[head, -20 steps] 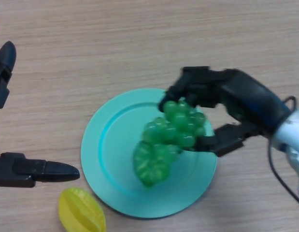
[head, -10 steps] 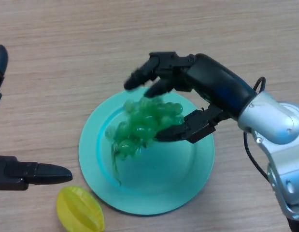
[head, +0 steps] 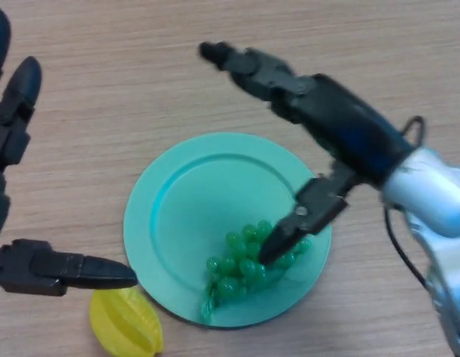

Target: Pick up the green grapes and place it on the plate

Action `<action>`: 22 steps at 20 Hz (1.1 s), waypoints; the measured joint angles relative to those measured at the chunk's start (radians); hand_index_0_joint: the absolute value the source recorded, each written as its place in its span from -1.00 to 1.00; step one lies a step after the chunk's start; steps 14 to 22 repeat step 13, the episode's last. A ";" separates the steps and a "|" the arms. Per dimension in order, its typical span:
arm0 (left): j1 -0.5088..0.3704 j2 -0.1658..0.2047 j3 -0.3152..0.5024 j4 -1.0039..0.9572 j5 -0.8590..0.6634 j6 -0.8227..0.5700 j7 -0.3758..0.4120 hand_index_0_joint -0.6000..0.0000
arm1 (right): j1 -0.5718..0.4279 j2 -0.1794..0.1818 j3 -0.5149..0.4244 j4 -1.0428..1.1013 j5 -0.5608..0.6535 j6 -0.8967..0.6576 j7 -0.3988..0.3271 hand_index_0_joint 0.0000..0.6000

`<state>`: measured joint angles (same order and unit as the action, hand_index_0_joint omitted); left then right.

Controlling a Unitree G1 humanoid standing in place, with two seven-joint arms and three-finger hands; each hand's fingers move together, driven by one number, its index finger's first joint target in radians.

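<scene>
The green grapes [head: 241, 269] lie on the near right part of the teal plate [head: 185, 216], which sits on the wooden table. My right hand [head: 326, 119] is spread open above the plate's right side. Its fingers [head: 244, 63] stretch away toward the far left, and its thumb tip [head: 278, 242] hangs just over or against the bunch. Nothing is held in it. My left hand [head: 10, 141] shows at the left edge, open, with its thumb [head: 73, 269] pointing right beside the plate.
A yellow starfruit [head: 125, 323] lies at the near left, touching the plate's rim and just below my left thumb. The wooden tabletop [head: 140, 74] stretches beyond the plate.
My right hand has let go of the grapes and opened wide, fingers lifting away. The bunch dropped from the plate's middle to its near right part. My left hand shifted slightly right.
</scene>
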<state>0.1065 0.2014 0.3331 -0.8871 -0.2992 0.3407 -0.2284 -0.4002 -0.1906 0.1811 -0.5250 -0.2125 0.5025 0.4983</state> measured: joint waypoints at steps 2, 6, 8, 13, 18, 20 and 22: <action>-0.005 0.002 -0.011 0.000 0.000 0.001 0.000 1.00 | 0.062 0.000 -0.079 -0.087 0.021 0.059 -0.002 -1.00; -0.020 0.017 -0.007 0.043 -0.004 0.001 0.000 1.00 | 0.185 -0.032 -0.199 -0.258 0.249 0.136 -0.157 -1.00; -0.024 0.024 -0.010 0.062 -0.003 0.001 0.000 1.00 | 0.247 -0.039 -0.216 -0.314 0.349 0.137 -0.205 -1.00; -0.049 0.045 -0.009 0.058 -0.004 0.002 0.000 1.00 | 0.301 -0.070 -0.308 -0.427 0.472 0.136 -0.344 -1.00; -0.049 0.045 -0.009 0.058 -0.004 0.002 0.000 1.00 | 0.301 -0.070 -0.308 -0.427 0.472 0.136 -0.344 -1.00; -0.049 0.045 -0.009 0.058 -0.004 0.002 0.000 1.00 | 0.301 -0.070 -0.308 -0.427 0.472 0.136 -0.344 -1.00; -0.049 0.045 -0.009 0.058 -0.004 0.002 0.000 1.00 | 0.301 -0.070 -0.308 -0.427 0.472 0.136 -0.344 -1.00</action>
